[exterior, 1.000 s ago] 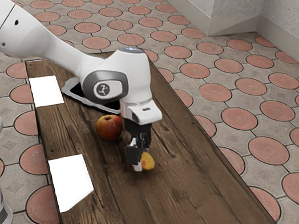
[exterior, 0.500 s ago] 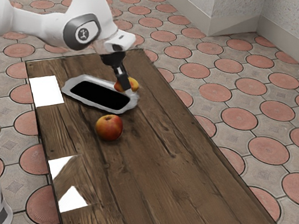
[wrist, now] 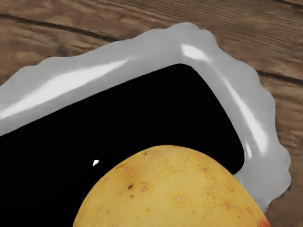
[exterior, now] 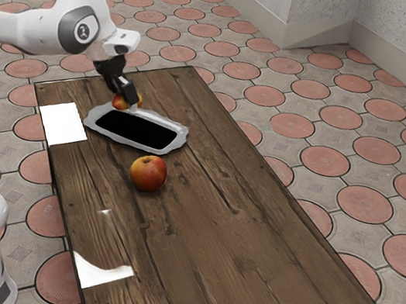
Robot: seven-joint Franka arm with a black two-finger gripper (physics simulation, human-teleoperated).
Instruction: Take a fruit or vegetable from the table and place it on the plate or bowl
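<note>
I see two fruits and one plate [exterior: 179, 139]. My gripper [exterior: 129, 98] grips the yellow fruit [wrist: 175, 189] above the plate. The apple [exterior: 148, 172] lies near the plate.

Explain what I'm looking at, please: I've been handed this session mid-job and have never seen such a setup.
The white machine is a robot arm with two black fingers at its tip. The exterior view looks down at the wooden table from above one end. The wrist view looks down from a camera on the arm's hand. On the table are a red apple, a dark tray with a silver rim and two white patches. The fingers are shut on a small yellow-red fruit, held over one end of the tray. That fruit is the big yellow shape in the wrist view.
</note>
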